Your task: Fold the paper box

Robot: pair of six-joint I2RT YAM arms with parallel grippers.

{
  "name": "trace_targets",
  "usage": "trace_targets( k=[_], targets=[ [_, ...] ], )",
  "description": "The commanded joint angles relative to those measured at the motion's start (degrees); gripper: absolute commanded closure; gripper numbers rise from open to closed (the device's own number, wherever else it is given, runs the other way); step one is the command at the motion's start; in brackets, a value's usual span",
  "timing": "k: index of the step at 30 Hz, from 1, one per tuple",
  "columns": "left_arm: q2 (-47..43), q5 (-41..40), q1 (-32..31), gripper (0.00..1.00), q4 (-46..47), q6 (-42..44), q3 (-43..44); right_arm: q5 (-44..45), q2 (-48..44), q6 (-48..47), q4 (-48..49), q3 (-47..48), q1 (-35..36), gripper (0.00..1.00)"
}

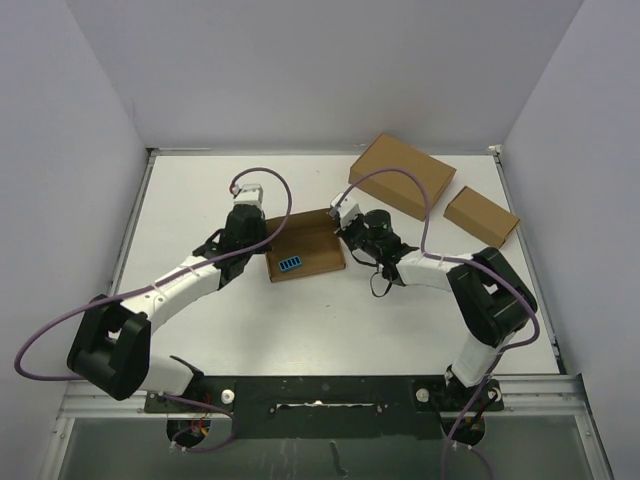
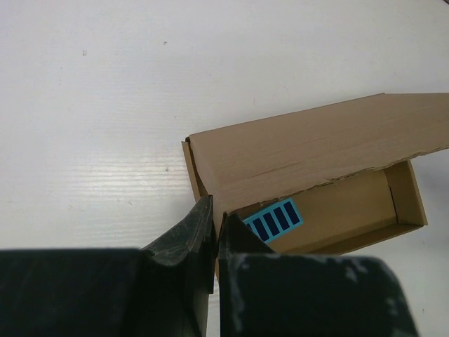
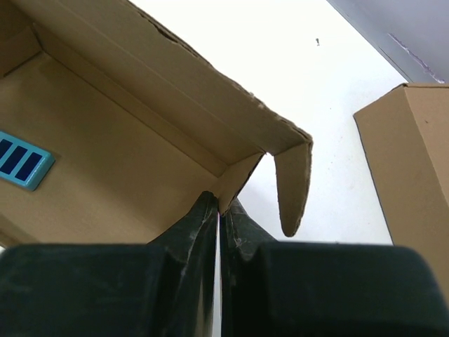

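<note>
The paper box (image 1: 306, 250) is a shallow brown mailer lying open mid-table, with a blue slotted block (image 1: 289, 264) on its floor. My left gripper (image 1: 262, 243) is shut on the lid's left corner flap; in the left wrist view (image 2: 215, 210) the flap sits pinched between the fingertips, with the lid (image 2: 316, 144) raised behind. My right gripper (image 1: 343, 228) is shut on the right side wall, seen in the right wrist view (image 3: 220, 205). A rounded side flap (image 3: 291, 186) hangs free just right of it. The box floor (image 3: 98, 161) shows there too.
A larger, thicker brown box (image 1: 402, 175) lies at the back right, also at the edge of the right wrist view (image 3: 414, 168). A small narrow brown box (image 1: 481, 216) lies right of it. Purple cables loop over both arms.
</note>
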Motion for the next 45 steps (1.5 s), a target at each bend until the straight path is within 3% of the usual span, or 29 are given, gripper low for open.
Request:
trace_targets(
  k=[1, 19, 31, 45],
  targets=[
    [-2.6, 5.2, -0.7, 1.00, 6.2, 0.2, -0.3, -0.8, -2.5, 4.4, 2.6, -1.9, 1.9, 1.00],
    [-3.9, 6.6, -1.6, 1.00, 7.6, 2.0, -2.5, 6.2, -3.2, 7.1, 6.4, -9.2, 5.7, 1.00],
    [-4.3, 7.3, -1.8, 1.00, 7.9, 2.0, -2.7, 4.5, -3.8, 12.4, 9.0, -12.7, 5.8, 1.00],
    [-3.7, 7.7, -2.0, 1.00, 7.8, 3.0, -1.4, 8.0, -3.2, 14.0, 6.7, -8.8, 8.3, 1.00]
  ],
)
